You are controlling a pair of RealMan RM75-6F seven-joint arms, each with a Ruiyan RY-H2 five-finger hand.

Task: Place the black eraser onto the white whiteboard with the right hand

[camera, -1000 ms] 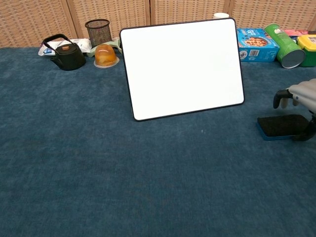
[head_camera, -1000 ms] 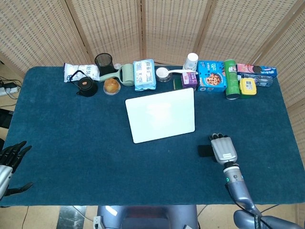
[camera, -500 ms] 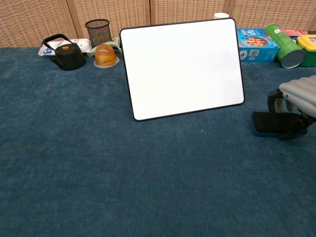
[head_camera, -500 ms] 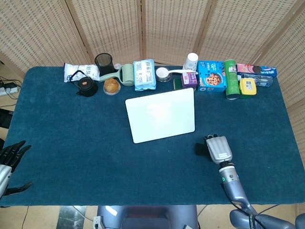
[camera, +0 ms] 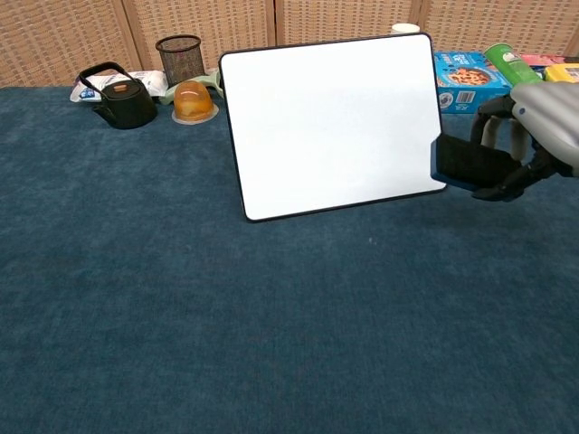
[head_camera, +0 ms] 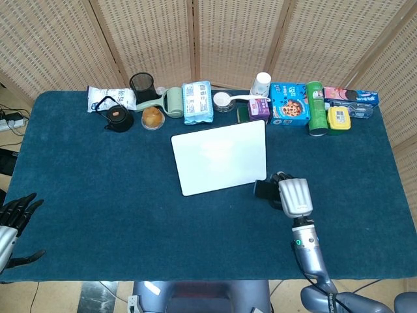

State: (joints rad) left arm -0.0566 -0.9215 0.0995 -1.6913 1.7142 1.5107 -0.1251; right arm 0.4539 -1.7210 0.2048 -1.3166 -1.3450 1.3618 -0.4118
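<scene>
The right hand pinches the black eraser between thumb and curled fingers, clear of the cloth, just off the near right corner of the white whiteboard; in the chest view the eraser's left end overlaps that corner; the left hand sits at the near left corner of the table, fingers spread and holding nothing; the whiteboard stands tilted back near the table's middle; along the far edge stand a blue box, a green can, a black kettle and a mesh cup.
</scene>
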